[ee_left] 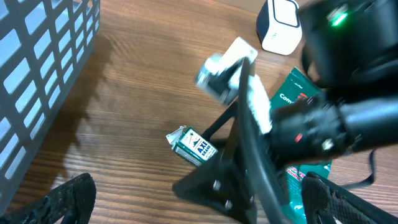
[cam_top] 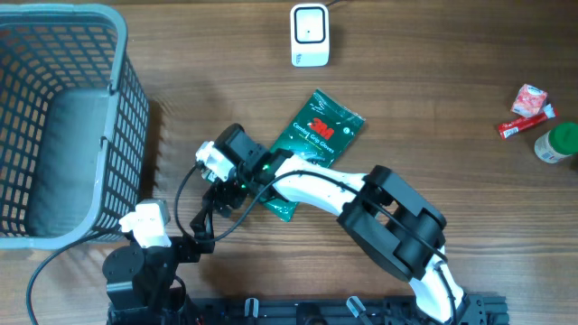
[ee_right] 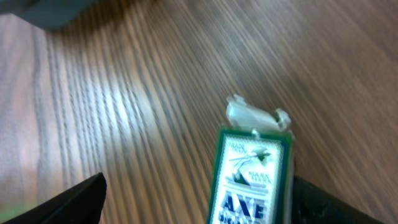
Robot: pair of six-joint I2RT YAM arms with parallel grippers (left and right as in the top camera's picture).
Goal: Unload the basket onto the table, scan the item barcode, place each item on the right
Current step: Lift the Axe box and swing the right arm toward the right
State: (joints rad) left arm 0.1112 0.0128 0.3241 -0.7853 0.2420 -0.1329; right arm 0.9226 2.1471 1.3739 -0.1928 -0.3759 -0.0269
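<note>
green packet (ee_right: 252, 180) between wide right jaws

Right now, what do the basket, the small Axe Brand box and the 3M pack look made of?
Basket: grey moulded plastic, matte, rigid lattice walls. Axe Brand box: printed cardboard, likely in clear film, given the crinkled clear tab at its top. 3M pack: glossy green plastic film, judging by sheen and wrinkles.

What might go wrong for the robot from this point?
The small green box lies loose and off-centre between the open fingers of the right gripper; closing may nudge it away instead of gripping it. The right arm hangs over the green 3M pack and might drag it.
</note>
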